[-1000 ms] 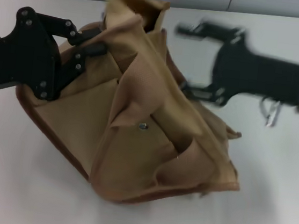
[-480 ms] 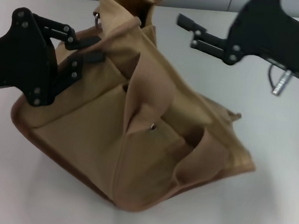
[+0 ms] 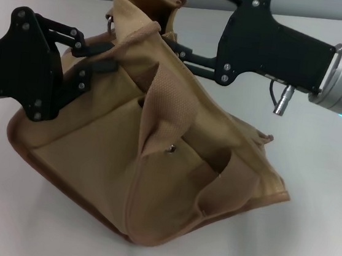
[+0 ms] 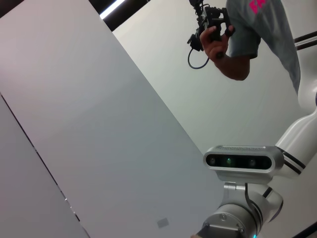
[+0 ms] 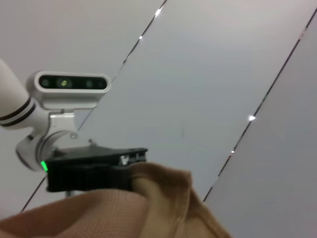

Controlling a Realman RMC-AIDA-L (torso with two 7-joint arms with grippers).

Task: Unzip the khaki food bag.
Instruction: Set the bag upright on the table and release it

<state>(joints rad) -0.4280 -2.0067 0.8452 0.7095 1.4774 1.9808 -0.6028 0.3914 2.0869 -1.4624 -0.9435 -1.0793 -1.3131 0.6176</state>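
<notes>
Even, bright overhead light; the white tabletop (image 3: 306,242) is pale and slightly washed out. A soft shadow lies beneath the khaki food bag (image 3: 149,156), below the left gripper (image 3: 101,58); ceiling strips glint in the wrist views

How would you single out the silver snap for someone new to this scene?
Start at the khaki food bag slumped on the white table, held at its left end by the left gripper. The silver snap sits below the front handle, the only shiny dot on the tan front pocket.
</notes>
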